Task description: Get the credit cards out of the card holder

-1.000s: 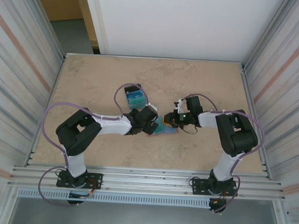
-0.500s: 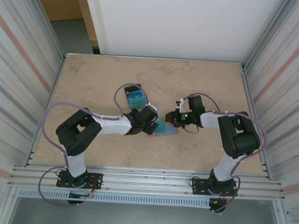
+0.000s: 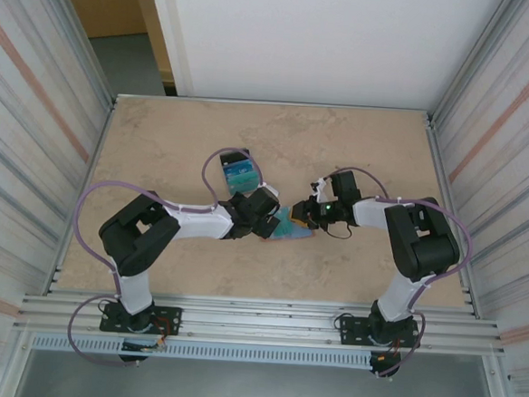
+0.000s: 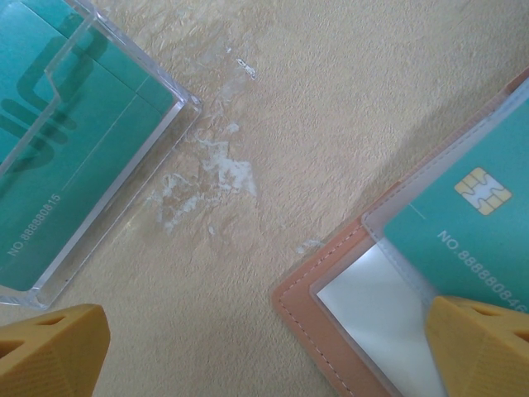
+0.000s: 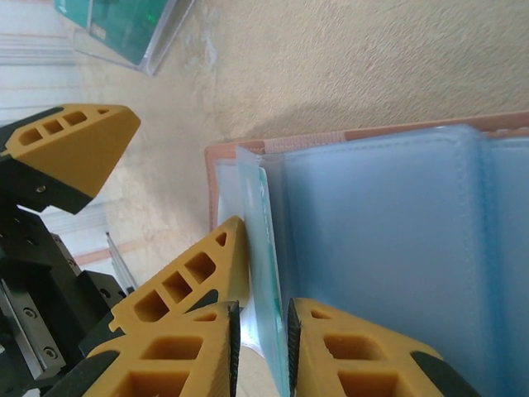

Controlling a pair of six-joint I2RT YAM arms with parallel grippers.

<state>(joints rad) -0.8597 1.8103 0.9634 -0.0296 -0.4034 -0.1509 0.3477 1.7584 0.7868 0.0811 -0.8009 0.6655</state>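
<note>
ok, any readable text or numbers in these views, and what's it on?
"NO.8888…815", middle digits unsure: cased teal card, inside the clear case, left wrist view.
"NO.88888…", tail cut off at the frame edge: chip card in the card holder, same view.
Large dark-teal logo on the cased teal card: partial, unreadable.
Top and right wrist views: nothing legible.

The card holder [image 4: 307, 321] looks matt, its plastic sleeves [image 5: 372, 248] glossy.

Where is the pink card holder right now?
The card holder lies open mid-table in the top view, between the left gripper and the right gripper, which is closing on its teal card.
</note>
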